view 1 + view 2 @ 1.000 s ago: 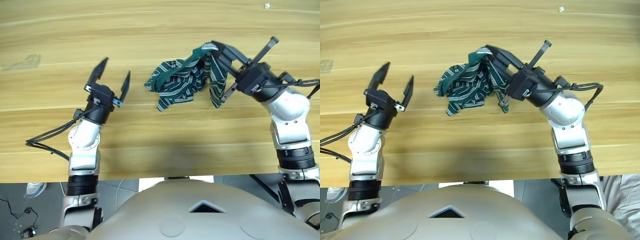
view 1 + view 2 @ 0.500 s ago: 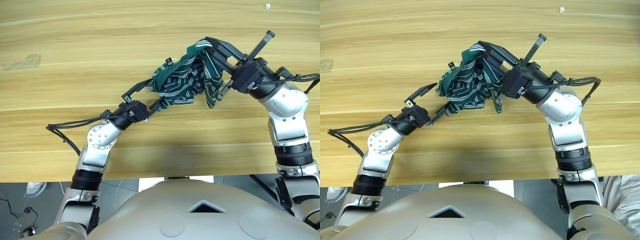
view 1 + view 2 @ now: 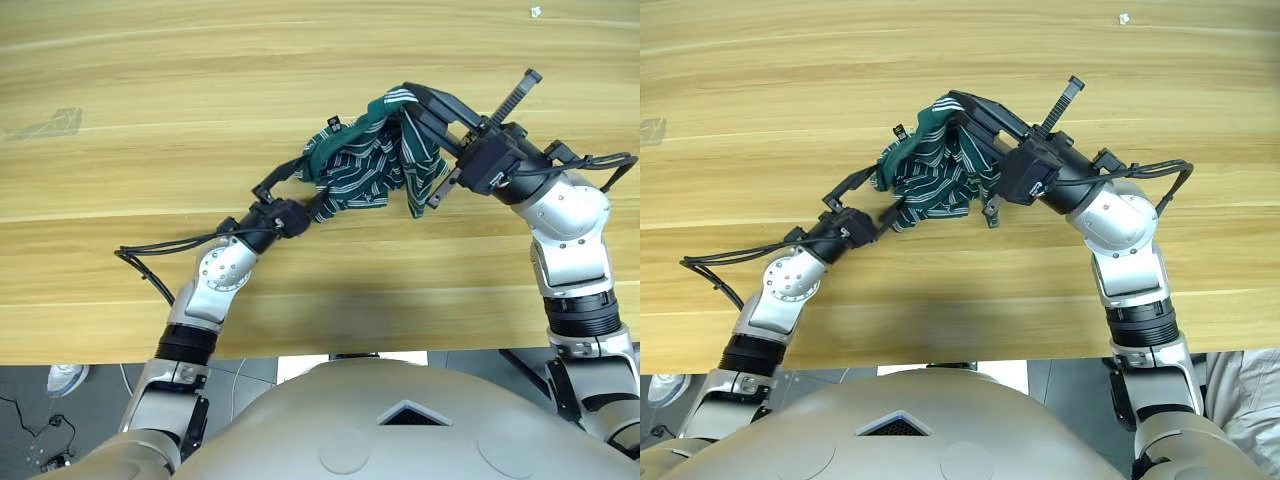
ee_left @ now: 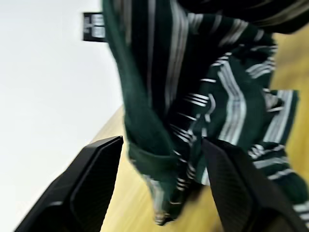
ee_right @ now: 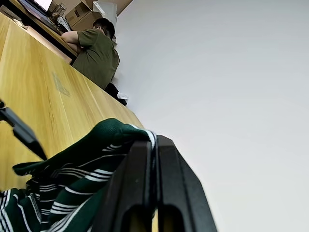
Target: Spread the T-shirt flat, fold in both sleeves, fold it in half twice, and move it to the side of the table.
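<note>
Spreading step under way: T-shirt (image 3: 365, 165) hangs bunched just over table (image 3: 150, 80), top edge clenched in right gripper (image 3: 408, 95), left gripper (image 3: 313, 178) released astride a lower edge; next, likely, pinch there and draw apart.

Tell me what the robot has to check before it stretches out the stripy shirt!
1. The right gripper is shut on the T-shirt: ok, it pinches a raised edge.
2. Fabric lies inside the left gripper: ok, a fold sits there.
3. The left gripper is closed on that fold: not ok, it is open.
4. Which part of the T-shirt that fold is: cannot tell.
5. The T-shirt is spread flat on the table: not ok, it is bunched up.
</note>
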`<state>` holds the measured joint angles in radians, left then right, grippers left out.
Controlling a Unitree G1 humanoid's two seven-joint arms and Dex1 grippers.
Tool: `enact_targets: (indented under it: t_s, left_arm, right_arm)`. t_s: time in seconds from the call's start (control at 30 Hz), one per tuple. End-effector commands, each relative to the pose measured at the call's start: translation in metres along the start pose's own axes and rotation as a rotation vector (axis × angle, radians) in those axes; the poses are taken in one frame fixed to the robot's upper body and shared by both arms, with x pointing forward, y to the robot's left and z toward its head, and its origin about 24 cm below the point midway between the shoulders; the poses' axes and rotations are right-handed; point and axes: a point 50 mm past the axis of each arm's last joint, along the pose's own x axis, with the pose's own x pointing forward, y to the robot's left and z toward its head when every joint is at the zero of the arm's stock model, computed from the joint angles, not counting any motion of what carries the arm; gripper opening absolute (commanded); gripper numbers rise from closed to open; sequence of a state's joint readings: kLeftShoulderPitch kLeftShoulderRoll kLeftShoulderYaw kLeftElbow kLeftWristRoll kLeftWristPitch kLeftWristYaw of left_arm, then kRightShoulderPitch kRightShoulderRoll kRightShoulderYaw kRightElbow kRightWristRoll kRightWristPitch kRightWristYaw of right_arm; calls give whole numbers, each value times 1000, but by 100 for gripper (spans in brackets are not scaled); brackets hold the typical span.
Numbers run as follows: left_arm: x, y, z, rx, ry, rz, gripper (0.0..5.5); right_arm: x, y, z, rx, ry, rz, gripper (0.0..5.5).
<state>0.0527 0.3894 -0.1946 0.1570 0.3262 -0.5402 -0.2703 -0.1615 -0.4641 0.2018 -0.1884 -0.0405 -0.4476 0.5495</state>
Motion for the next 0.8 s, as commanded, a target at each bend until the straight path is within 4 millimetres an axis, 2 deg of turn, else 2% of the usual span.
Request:
enact_targets:
  t_s: [0.03,0.27,0.8]
  left_arm:
    - [4,8,-6,-13,37,60,304]
    - [8,8,-8,-16,47,79,304]
    - [7,10,-15,14,83,71,63]
  right_arm:
    - [1,0,3,9,-13,5,4]
    - [0,3,3,18,-8,4,4]
    - [2,4,1,20,-9,2,0]
